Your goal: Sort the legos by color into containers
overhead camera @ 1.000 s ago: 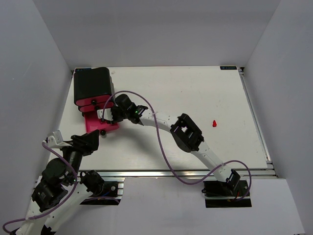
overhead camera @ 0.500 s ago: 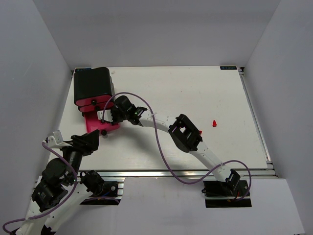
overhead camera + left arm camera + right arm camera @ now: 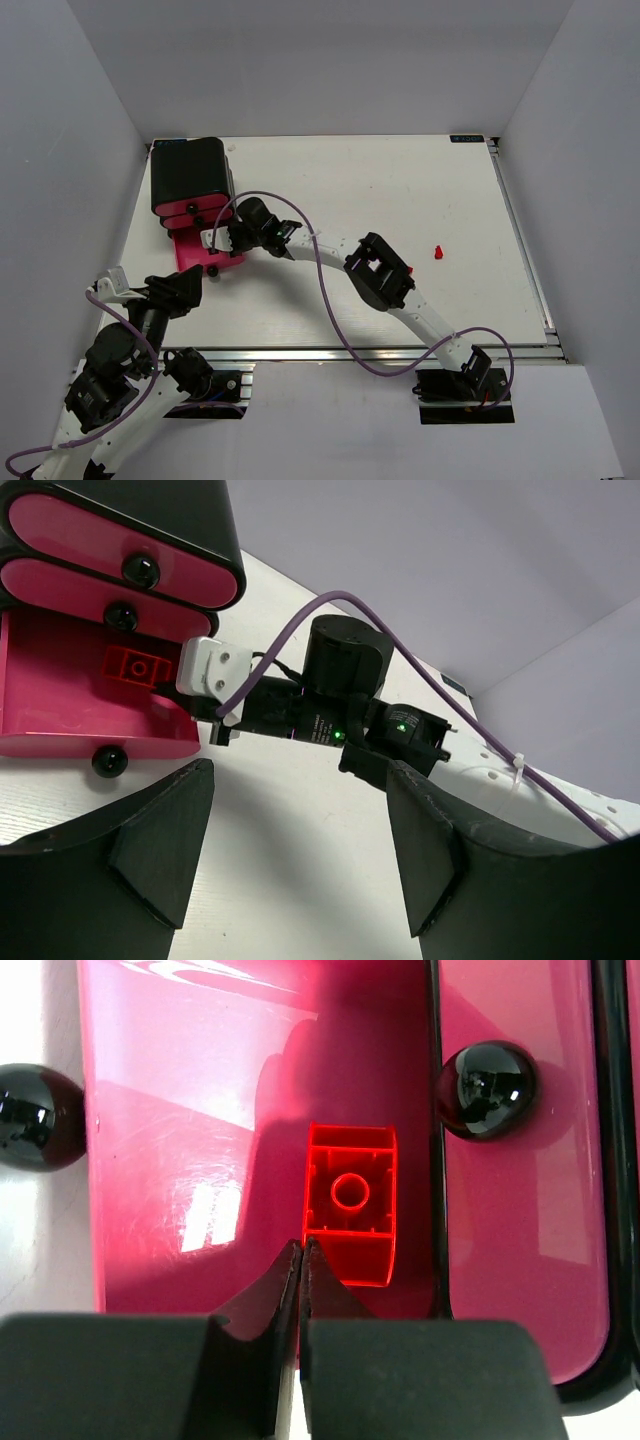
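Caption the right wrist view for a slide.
Right gripper, jaws shut, tips beside a red lego lying in the open pink drawer.

The black housing (image 3: 190, 172) stands at the far left corner of the table (image 3: 400, 180), with its lowest pink drawer (image 3: 192, 253) pulled out toward the arms. The right tool (image 3: 217, 243) sits at the open drawer's right edge. The left tool (image 3: 193, 284) hangs just on the near side of the drawer, and one red lego (image 3: 438, 252) lies well apart to the right.

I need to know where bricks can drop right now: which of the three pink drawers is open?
The bottom drawer, pulled out with a red brick inside; the middle drawer and top drawer sit shut.
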Motion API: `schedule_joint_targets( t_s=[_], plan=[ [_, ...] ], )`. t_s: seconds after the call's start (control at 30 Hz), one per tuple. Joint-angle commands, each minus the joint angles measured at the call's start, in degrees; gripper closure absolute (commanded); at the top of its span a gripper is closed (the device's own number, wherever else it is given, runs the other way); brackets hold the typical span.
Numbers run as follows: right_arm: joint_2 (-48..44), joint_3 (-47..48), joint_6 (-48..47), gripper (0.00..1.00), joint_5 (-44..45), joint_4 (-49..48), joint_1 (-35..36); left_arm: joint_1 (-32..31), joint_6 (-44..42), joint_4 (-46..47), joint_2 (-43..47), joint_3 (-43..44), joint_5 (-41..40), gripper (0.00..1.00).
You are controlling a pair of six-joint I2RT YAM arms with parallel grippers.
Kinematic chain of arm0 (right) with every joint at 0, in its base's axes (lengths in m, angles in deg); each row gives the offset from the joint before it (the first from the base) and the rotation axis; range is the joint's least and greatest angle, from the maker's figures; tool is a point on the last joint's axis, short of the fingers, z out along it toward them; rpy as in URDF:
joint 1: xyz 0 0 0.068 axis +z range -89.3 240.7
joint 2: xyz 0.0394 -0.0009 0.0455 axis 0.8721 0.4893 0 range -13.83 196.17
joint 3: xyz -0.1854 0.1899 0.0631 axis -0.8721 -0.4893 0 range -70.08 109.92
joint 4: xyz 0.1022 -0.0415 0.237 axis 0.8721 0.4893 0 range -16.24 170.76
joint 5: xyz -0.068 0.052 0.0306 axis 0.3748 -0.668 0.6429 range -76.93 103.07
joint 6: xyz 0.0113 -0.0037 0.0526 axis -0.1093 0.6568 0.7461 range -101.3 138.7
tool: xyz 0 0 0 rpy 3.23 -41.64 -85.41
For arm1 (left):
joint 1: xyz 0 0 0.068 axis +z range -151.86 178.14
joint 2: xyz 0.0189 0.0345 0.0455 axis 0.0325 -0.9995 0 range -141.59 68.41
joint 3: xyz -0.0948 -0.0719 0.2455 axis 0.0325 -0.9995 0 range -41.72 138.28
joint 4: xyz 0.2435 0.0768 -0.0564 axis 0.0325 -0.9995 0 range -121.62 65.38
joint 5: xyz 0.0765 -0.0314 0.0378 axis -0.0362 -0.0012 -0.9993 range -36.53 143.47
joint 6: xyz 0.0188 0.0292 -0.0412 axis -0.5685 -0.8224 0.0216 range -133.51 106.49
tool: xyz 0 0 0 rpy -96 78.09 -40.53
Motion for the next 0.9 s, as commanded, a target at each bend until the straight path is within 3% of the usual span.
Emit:
schedule_joint_targets(
  t_s=[0.0, 0.53, 0.87],
  plan=[
    [-3.8, -2.0, -3.6, 1.0, 0.1, -1.6, 0.5, 0.2, 0.1, -0.7, 5.6, 0.6, -0.5, 0.2],
    [-8.9, -13.7, -22.6, 1.0, 9.2, -13.4, 3.3, 0.2, 0.2, -0.7, 5.8, 0.6, -0.6, 0.2],
    [-8.8, -20.4, -33.7, 1.0, 12.9, -30.9, 4.9, 0.2, 0.4, -1.0, 5.8, 0.8, -0.6, 0.2]
  ],
)
